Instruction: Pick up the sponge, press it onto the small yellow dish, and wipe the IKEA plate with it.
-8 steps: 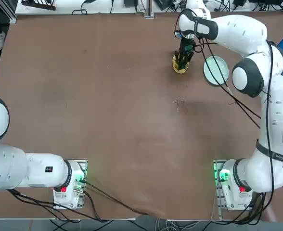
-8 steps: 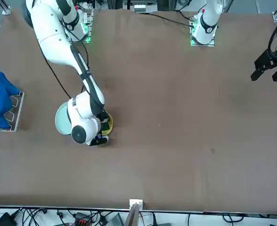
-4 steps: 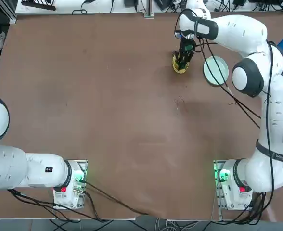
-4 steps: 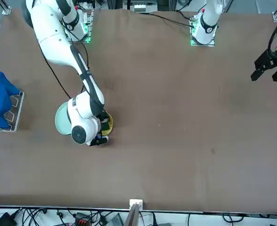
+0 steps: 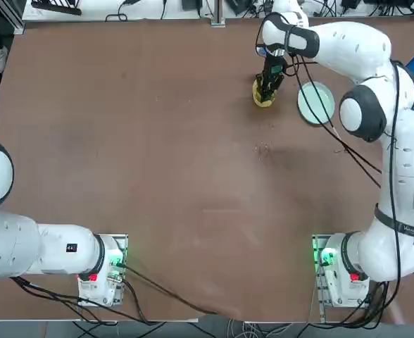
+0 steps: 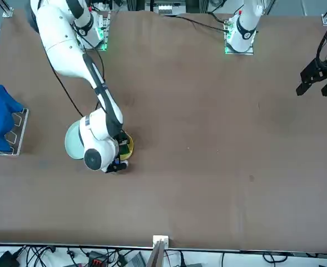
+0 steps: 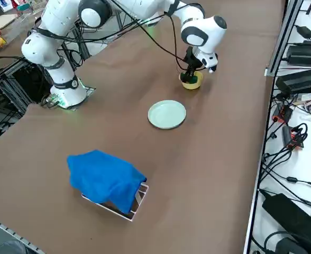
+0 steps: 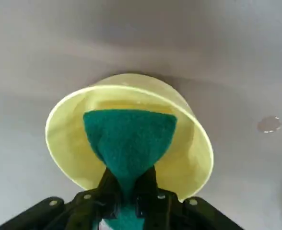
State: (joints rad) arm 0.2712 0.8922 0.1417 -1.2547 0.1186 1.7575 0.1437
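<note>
Brown table surface (image 5: 158, 141) spanning nearly the whole top view. Blue cloth (image 7: 105, 179) draped over a small metal stand at lower left of the right side view. Black cables and equipment (image 7: 298, 132) along that view's right edge.

The brown table (image 5: 158, 141) carries the small yellow dish (image 7: 191, 81); the IKEA plate (image 7: 166, 114); a blue cloth (image 7: 105, 179).

Green sponge (image 8: 129, 139), yellow dish (image 8: 189, 153), aqua plate (image 7: 166, 114).

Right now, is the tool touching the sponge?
Touching. The right wrist view shows the right tool pinching the sponge, which reaches into the small yellow dish.
</note>
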